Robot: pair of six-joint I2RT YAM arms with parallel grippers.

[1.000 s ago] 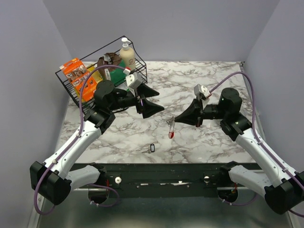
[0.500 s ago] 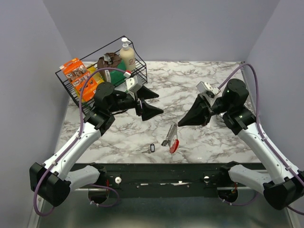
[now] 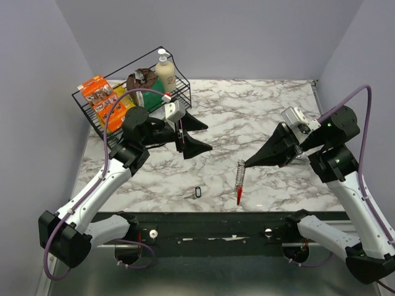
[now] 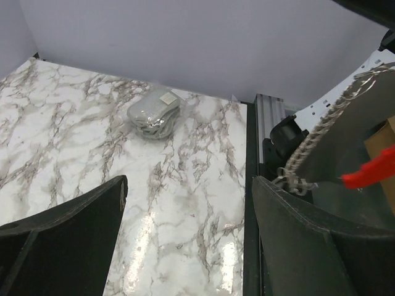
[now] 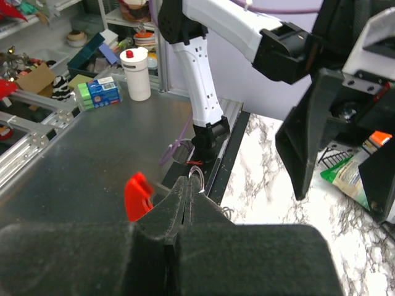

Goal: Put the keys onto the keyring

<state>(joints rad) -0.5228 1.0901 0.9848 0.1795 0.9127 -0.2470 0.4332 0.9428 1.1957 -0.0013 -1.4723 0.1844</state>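
Marble table (image 3: 247, 105); wire basket (image 3: 105, 102) of groceries at its far left corner, taken as the landmark. Left pincer (image 3: 202, 137) hangs just right of the basket, above the table, jaws spread wide with nothing between them; its wrist view shows both dark fingers (image 4: 68, 231) apart over bare marble. Right pincer (image 3: 245, 164) sits well right of the basket and nearer the arm bases, jaws pressed together on the top end of the keyring (image 3: 239, 182). The ribbed silver chain drops from the pincer tip, red clip at the lower end, pointing toward the front edge. The clip's tip hangs well clear of the table. In the right wrist view the red clip (image 5: 139, 196) shows left of the shut fingers (image 5: 179, 203), a thin wire loop at their tip. One key (image 3: 197, 192), a small dark oval, lies flat on the table, right of the basket and close to the front edge, apart from the keyring and from both pincers.
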